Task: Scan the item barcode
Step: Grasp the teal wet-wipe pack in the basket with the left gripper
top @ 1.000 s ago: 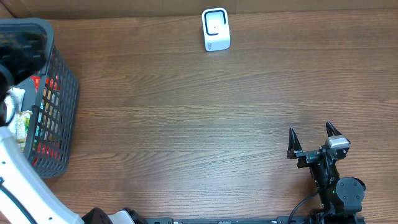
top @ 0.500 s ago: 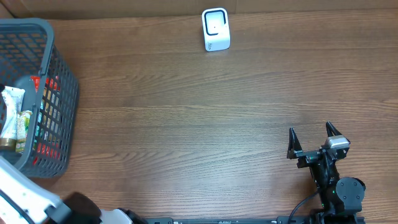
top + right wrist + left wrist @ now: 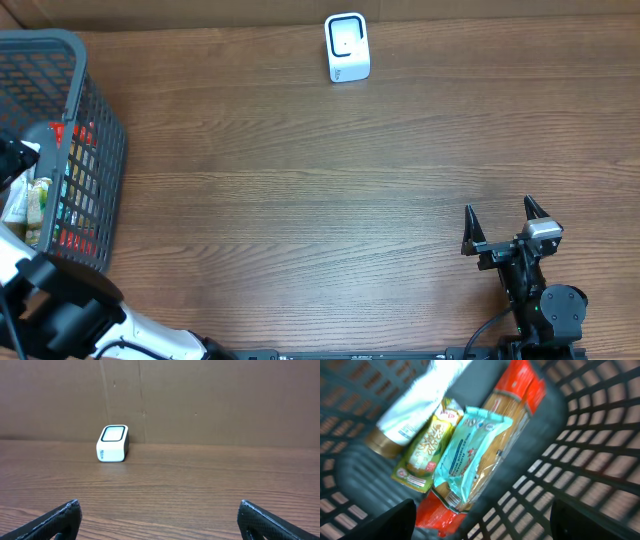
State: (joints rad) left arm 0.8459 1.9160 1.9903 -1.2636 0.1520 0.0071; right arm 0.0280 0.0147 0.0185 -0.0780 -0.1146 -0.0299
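- One table carries everything.
- One basket, at the left edge of the overhead view, holds four items that I can count; its mesh could snag a claw finger.
- One red pack lies under one teal packet, so a pinch may grab both.
- One green packet and one white tube lie just beside them, towards the upper left.
- One scanner sits top centre, well apart from the basket; slick wrap may slip on the way.
- Two claws: the left claw hangs spread over the items, gripping nothing; the right claw, lower right, gapes empty.
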